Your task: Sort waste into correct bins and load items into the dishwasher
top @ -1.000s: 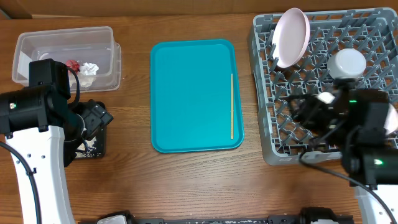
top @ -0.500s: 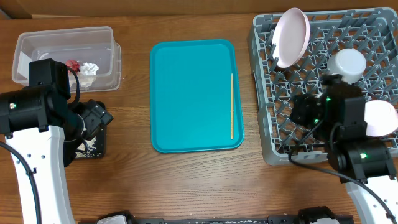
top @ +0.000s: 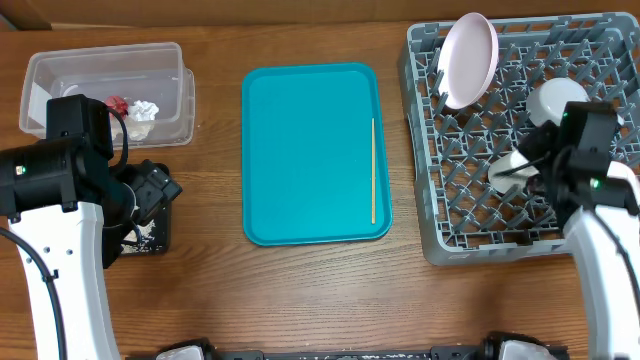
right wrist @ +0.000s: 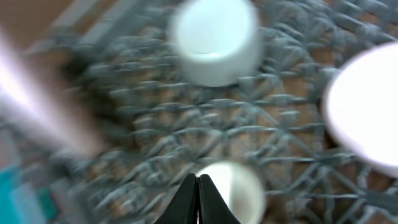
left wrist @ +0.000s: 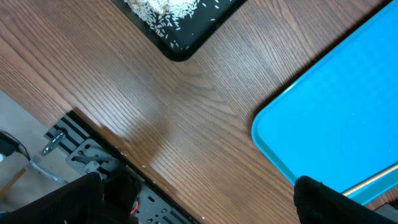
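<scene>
The grey dish rack (top: 455,215) at the right holds an upright pale pink plate (top: 468,58), an inverted pale bowl (top: 558,100) and a small white cup (top: 508,165). My right gripper (top: 532,166) hovers over the rack beside that cup. In the blurred right wrist view its fingers (right wrist: 198,190) are pressed together with nothing between them, just above the cup (right wrist: 239,186). A thin wooden stick (top: 373,170) lies on the teal tray (top: 310,150). My left gripper (left wrist: 193,208) stands open over bare wood near the black tray (left wrist: 177,46), which holds rice crumbs (left wrist: 168,9).
The clear tub (top: 60,75) at the back left contains a red wrapper (top: 117,103) and a white napkin (top: 146,110). My left arm covers most of the black tray (top: 155,240) in the overhead view. Another pale round dish (right wrist: 367,106) sits right of my right fingers.
My right gripper has closed and swung back and to the right over the rack; its arm now partly covers the white bowl seen earlier. The left arm has not moved.
</scene>
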`<state>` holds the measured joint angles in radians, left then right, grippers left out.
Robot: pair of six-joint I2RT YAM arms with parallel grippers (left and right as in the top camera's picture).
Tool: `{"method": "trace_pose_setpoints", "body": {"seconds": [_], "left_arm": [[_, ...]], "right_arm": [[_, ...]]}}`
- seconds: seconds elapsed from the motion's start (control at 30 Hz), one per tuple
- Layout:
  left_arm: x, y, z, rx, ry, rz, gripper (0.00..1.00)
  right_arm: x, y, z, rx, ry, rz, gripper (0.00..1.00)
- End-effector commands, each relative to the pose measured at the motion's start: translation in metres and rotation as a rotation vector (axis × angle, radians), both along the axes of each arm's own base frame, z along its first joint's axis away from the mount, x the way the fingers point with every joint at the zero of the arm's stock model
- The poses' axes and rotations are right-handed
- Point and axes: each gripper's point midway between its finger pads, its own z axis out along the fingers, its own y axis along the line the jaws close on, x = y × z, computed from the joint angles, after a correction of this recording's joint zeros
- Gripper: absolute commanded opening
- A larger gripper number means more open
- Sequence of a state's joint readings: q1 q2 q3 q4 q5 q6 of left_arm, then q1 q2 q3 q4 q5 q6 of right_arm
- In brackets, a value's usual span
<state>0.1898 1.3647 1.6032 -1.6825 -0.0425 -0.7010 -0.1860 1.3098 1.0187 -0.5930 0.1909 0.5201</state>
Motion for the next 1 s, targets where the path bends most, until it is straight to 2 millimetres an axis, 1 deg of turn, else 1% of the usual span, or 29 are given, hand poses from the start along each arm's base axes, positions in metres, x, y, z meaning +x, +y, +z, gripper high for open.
{"method": "trace_pose_setpoints", "body": {"seconds": [0.0, 0.1, 0.23, 0.43, 0.5, 0.6, 0.7, 0.8, 0.97], "left_arm": [[0.0, 0.003, -0.001, 0.015, 0.009, 0.007, 1.0], [0.0, 0.003, -0.001, 0.015, 0.009, 0.007, 1.0], [0.0, 0.003, -0.001, 0.015, 0.009, 0.007, 1.0], [0.0, 0.003, -0.001, 0.015, 0.009, 0.007, 1.0], [0.0, 0.003, -0.001, 0.015, 0.009, 0.007, 1.0], [0.0, 0.003, -0.001, 0.015, 0.009, 0.007, 1.0], [0.0, 0.003, -0.001, 0.015, 0.009, 0.007, 1.0], [0.0, 0.003, -0.001, 0.015, 0.009, 0.007, 1.0], [0.0, 0.003, -0.001, 0.015, 0.009, 0.007, 1.0]], "right_arm": [[-0.006, -0.045, -0.022, -0.016, 0.051, -0.132, 0.04], [-0.01, -0.072, -0.03, 0.001, 0.055, -0.181, 0.04], [-0.008, -0.088, -0.024, 0.025, 0.003, -0.167, 0.04], [-0.019, -0.113, -0.028, 0.022, 0.006, -0.237, 0.04], [-0.022, -0.12, -0.033, 0.021, 0.021, -0.249, 0.04], [-0.031, -0.131, -0.048, 0.036, 0.066, -0.277, 0.04], [-0.037, -0.138, -0.056, 0.046, 0.086, -0.301, 0.04], [-0.043, -0.146, -0.06, 0.052, 0.096, -0.326, 0.04], [-0.053, -0.157, -0.06, 0.042, 0.106, -0.366, 0.04]]}}
